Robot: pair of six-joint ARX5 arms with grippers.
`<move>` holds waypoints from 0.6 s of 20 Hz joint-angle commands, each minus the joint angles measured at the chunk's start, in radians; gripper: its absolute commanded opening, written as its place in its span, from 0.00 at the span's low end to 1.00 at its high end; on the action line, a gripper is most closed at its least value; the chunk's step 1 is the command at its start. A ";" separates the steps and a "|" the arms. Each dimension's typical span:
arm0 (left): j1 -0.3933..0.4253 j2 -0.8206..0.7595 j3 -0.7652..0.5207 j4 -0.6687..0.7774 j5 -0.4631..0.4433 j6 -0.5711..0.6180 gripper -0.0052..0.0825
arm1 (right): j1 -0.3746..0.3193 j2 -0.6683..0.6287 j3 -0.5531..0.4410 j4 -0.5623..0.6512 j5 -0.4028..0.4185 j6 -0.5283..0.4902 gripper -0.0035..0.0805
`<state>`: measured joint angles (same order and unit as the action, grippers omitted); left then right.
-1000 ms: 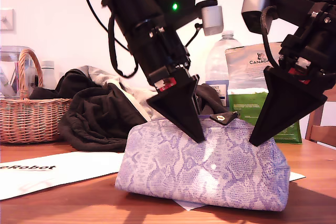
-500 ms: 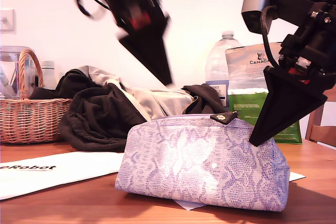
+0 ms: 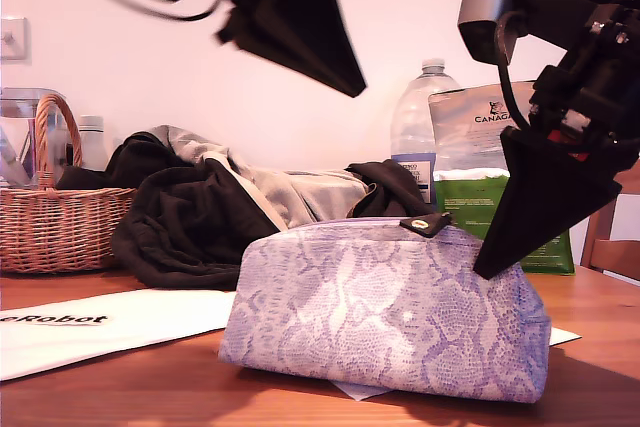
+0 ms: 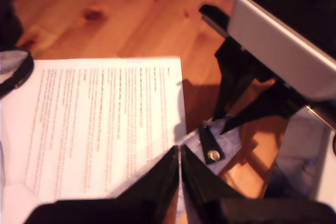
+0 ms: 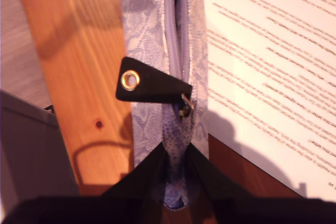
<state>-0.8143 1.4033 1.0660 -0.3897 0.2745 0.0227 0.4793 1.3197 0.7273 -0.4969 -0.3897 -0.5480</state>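
Snakeskin-print pouch [image 3: 385,312]: on wooden table [image 3: 120,392], beside printed sheet [image 5: 273,66].
My second gripper [image 3: 490,269]: at pouch's 2 o'clock in the exterior view, pinching its end fabric near black zip tab [image 3: 427,224].
My first gripper [image 3: 352,89]: at 11 o'clock, aloft, fingers pressed together, empty.
Behind: dark clothing [image 3: 190,217], wicker basket [image 3: 55,222].

Wooden table [image 3: 120,387]: snakeskin pouch [image 3: 390,317], printed sheet [image 3: 130,327], wicker basket [image 3: 55,222], clothes heap [image 3: 190,217].

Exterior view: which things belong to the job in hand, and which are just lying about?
In hand: lilac snakeskin-print fabric pouch; its black zip pull tab; my second gripper, pinching the pouch's end; my first gripper, high above, shut.
Lying about: wicker basket; dark clothes heap; clear plastic bottle; printed white paper.
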 commanded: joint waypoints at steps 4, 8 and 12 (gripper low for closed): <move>-0.011 -0.172 -0.367 0.507 0.006 -0.276 0.04 | 0.005 0.013 -0.005 0.006 0.007 0.002 0.03; -0.016 -0.241 -0.596 0.904 -0.002 -0.599 0.04 | 0.005 0.013 -0.005 0.009 0.007 0.002 0.03; -0.017 -0.194 -0.644 0.975 -0.047 -0.938 0.04 | 0.005 0.013 -0.005 0.013 0.007 0.002 0.03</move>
<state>-0.8253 1.1973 0.4145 0.5510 0.2321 -0.8776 0.4793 1.3197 0.7273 -0.4934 -0.3828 -0.5480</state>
